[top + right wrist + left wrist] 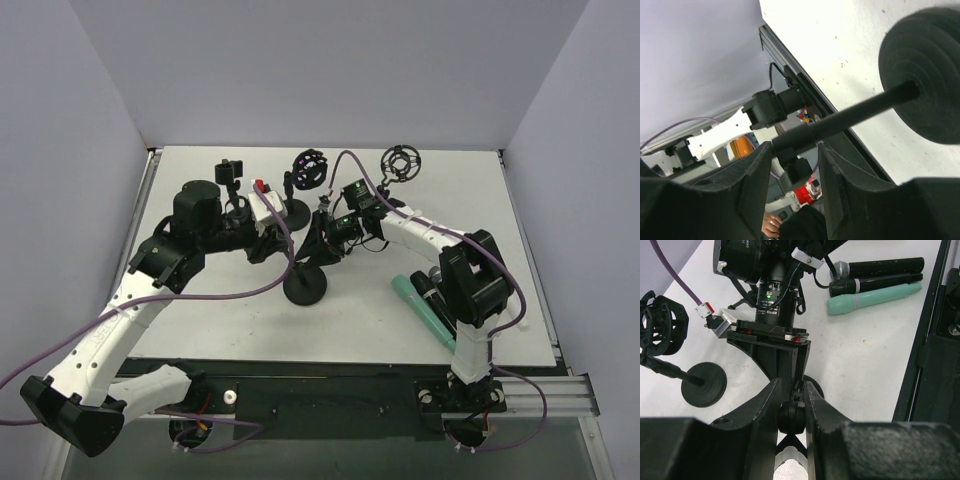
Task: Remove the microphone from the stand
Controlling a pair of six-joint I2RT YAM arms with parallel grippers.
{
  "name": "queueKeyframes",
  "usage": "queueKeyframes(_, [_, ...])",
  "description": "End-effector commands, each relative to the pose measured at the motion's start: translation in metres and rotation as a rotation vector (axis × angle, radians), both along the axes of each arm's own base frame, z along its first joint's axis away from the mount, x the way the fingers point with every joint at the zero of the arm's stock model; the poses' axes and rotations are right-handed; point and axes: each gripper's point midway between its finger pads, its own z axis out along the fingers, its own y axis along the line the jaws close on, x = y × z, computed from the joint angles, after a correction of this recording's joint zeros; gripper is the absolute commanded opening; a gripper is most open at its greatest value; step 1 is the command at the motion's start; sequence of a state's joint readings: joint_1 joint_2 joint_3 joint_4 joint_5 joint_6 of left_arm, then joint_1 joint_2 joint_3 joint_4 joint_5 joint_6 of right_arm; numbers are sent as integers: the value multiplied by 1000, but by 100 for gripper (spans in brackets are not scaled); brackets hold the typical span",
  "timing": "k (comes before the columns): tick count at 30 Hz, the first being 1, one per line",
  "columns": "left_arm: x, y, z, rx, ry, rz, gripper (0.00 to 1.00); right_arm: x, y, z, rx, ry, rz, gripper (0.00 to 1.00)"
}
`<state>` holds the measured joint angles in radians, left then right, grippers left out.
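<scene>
The stand (pixel 305 285) is at the middle of the table (pixel 230 325), both arms crowded over it. The left tool (pixel 791 392) is clenched on a round black part of the stand. The right tool (pixel 794 150) straddles its pole, though I cannot tell if it grips. Three microphones (pixel 432 300) lie loose at lower right.

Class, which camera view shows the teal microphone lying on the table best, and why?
The left wrist view: the teal microphone lies whole, large and unblocked. The top external view shows it smaller, close against the right arm. The right wrist view misses it.
</scene>
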<state>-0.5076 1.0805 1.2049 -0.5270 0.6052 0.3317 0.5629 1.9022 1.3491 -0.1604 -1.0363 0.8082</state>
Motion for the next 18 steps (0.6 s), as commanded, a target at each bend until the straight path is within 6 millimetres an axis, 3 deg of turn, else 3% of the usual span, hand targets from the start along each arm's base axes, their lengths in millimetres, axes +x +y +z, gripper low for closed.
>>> queueKeyframes(1, [-3, -6, 43, -85, -152, -46, 0, 12, 13, 21, 84, 11, -35, 34])
queueKeyframes(3, [-3, -6, 43, -85, -152, -46, 0, 9, 12, 20, 91, 26, -28, 32])
queueKeyframes(8, [-2, -5, 41, -77, -152, -44, 0, -6, 2, 19, 121, 99, 6, 42])
queueKeyframes(12, [-1, -4, 40, -70, -153, -41, 0, -7, -5, 20, 130, 111, 6, 47])
queueKeyframes(15, [0, -5, 41, -70, -155, -40, 0, -6, -9, 18, 124, 118, 0, 47])
queueKeyframes(18, [2, -5, 38, -64, -151, -40, 0, -6, -11, 20, 134, 122, 8, 39])
